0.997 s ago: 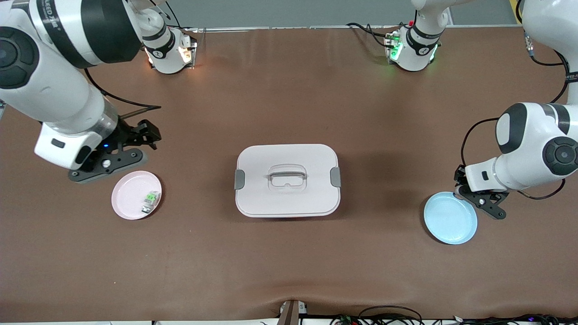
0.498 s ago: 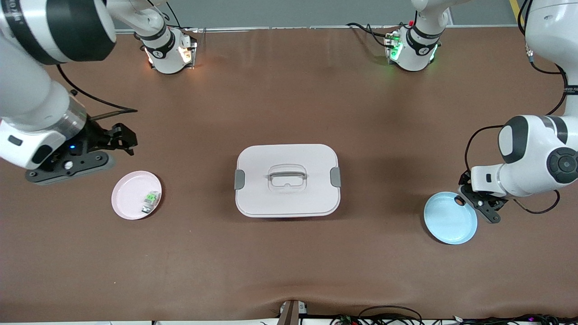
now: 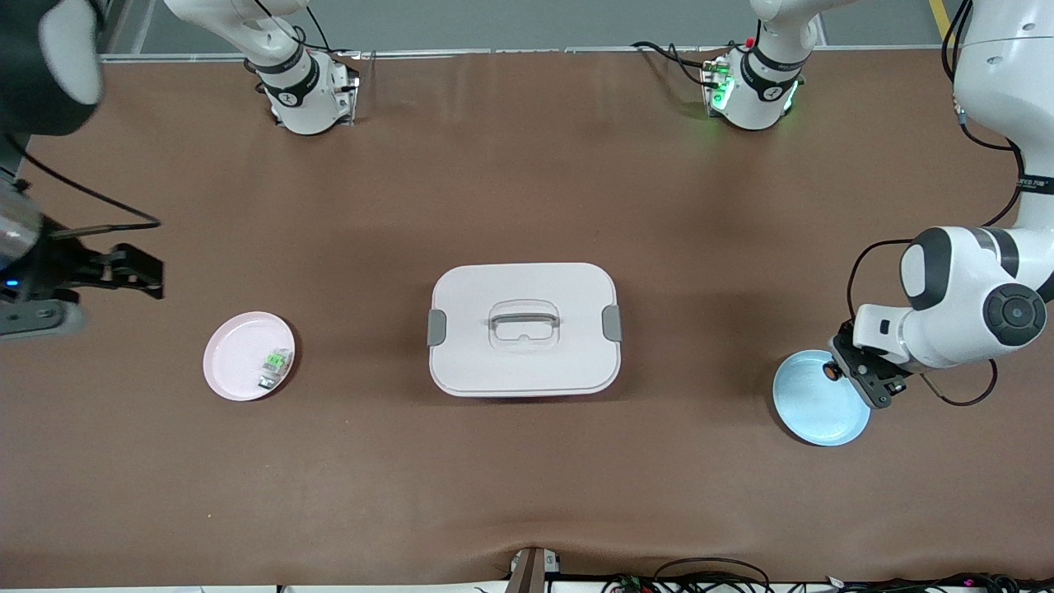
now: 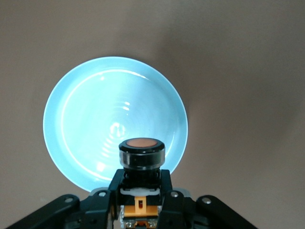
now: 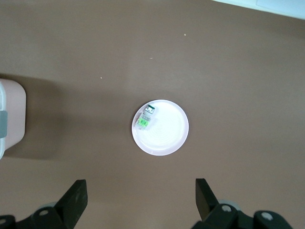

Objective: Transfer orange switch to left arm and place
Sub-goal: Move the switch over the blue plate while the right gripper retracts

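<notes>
Firmly clamped, the left pincer [image 4: 141, 200] grips the orange switch [image 4: 141, 153] over the blue plate [image 4: 86, 119]; the right pincer [image 5: 140, 200] gapes wide.

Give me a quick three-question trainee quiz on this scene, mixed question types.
1. True or false: the left gripper is shut on the orange switch.
2. The switch is over which plate? A) pink plate B) blue plate
3. Fill in: the right gripper is ____ and holds nothing.

Key: 1 true; 2 B; 3 open. The box sits between the plates.
</notes>
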Controlling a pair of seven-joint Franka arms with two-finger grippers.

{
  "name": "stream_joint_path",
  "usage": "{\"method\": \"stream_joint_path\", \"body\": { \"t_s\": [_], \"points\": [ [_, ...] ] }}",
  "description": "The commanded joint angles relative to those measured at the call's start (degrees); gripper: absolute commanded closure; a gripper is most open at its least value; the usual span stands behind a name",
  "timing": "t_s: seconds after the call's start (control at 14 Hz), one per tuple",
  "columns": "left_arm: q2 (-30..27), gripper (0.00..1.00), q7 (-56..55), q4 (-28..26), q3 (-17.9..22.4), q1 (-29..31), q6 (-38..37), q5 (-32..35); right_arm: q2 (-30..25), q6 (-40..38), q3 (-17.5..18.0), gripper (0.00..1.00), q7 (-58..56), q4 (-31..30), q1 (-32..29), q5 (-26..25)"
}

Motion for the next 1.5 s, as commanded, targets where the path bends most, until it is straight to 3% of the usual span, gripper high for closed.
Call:
{"method": "stream_joint_path", "body": {
  "t_s": [0.0, 0.36, 0.57, 0.71, 1.42],
  "points": [
    [1.73, 1.0, 7.84, 0.13, -0.43, 1.65, 3.52, 1.12, -1.03, -0.15, 0.76, 0.0, 1.38, -0.39, -2.79, 1.97],
    [5.33, 1.0, 17.97, 0.66, -0.43, 2.1, 9.41, 1.12, -1.29, -0.94, 0.75, 0.0, 11.12, -0.48, -3.67, 2.06],
    [7.62, 1.0, 29.72, 2.32, -0.52, 1.75, 12.05, 1.12, -1.99, -1.03, 0.93, 0.0, 11.94, -0.48, -5.6, 4.16],
    [8.59, 1.0, 31.16, 2.77, -0.52, 1.83, 12.23, 1.04, -2.52, -1.11, 1.02, 0.0, 11.67, -0.48, -7.44, 6.0],
    [10.96, 1.0, 31.87, 2.68, -0.43, 1.66, 14.95, 4.03, -4.19, -3.92, 1.19, 0.0, 12.37, -0.92, -8.15, 4.61]
  ]
}}
